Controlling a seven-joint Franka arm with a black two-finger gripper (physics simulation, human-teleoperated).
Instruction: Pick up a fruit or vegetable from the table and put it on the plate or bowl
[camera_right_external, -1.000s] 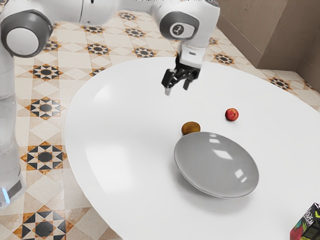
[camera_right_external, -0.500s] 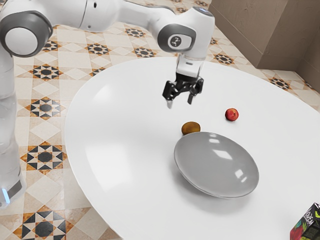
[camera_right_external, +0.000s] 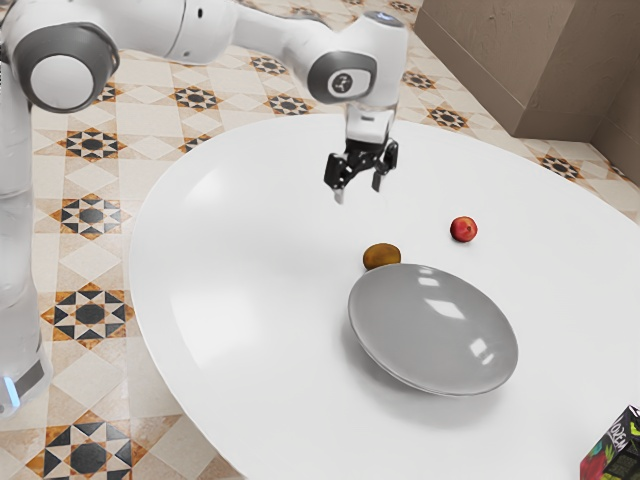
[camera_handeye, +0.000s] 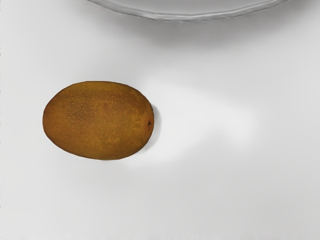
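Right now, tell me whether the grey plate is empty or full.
Empty: the grey plate is bare inside; the kiwi and the red fruit lie on the table.

The glossy white arm (camera_right_external: 200, 30) has round grey joint caps (camera_right_external: 343, 80), a small blue base light (camera_right_external: 10, 391) and a black two-finger gripper (camera_right_external: 358, 187).

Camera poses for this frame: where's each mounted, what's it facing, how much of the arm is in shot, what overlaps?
Exterior view: raised and off to one side, looking down across the white table; shows the arm and its open gripper above the table.
Wrist view: on the hand, looking down at the kiwi and the grey plate rim.
Shared: kiwi, grey plate, white table.
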